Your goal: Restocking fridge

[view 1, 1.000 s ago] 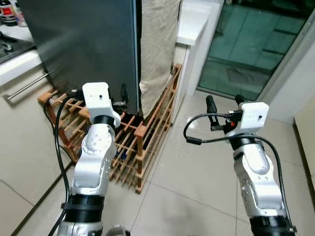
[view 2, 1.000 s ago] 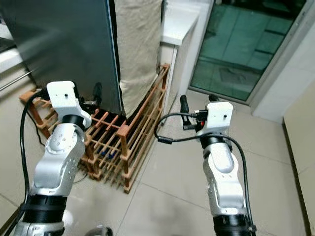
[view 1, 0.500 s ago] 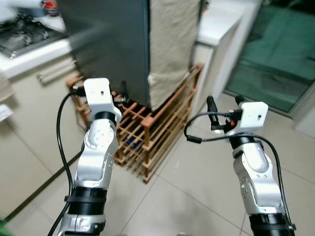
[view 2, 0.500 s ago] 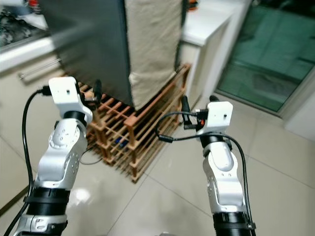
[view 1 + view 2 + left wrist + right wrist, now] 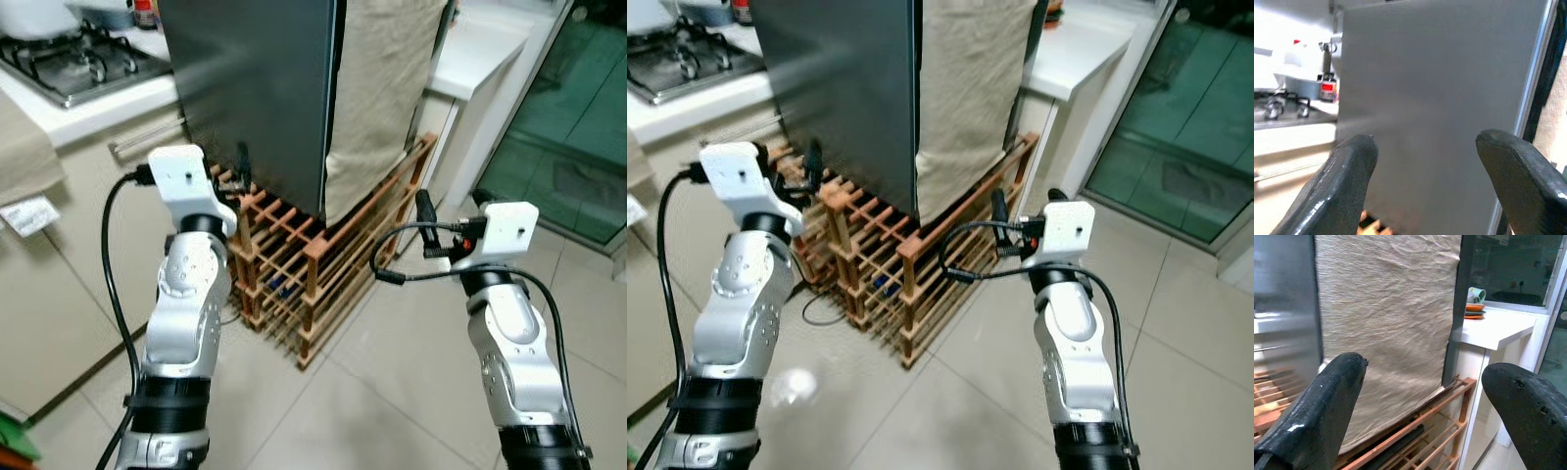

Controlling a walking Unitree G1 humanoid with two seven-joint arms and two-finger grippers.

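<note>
while fridge [image 5: 257, 88] stands ahead, left hand [image 5: 1425, 171] spread before it.

The fridge [image 5: 255, 88] has a smooth dark grey metal skin with a dull sheen, and a coarse-woven beige cloth [image 5: 1386, 318] hangs matt over its side. Under it stands a rack [image 5: 313, 264] of bare reddish wood slats. The floor [image 5: 392, 392] is glossy pale tile that throws back the light. The worktop [image 5: 1087, 49] is smooth and white. The arms are brushed silver metal with white plastic housings, and the black fingers [image 5: 1347, 181] look like slightly shiny rubber or plastic.
</note>
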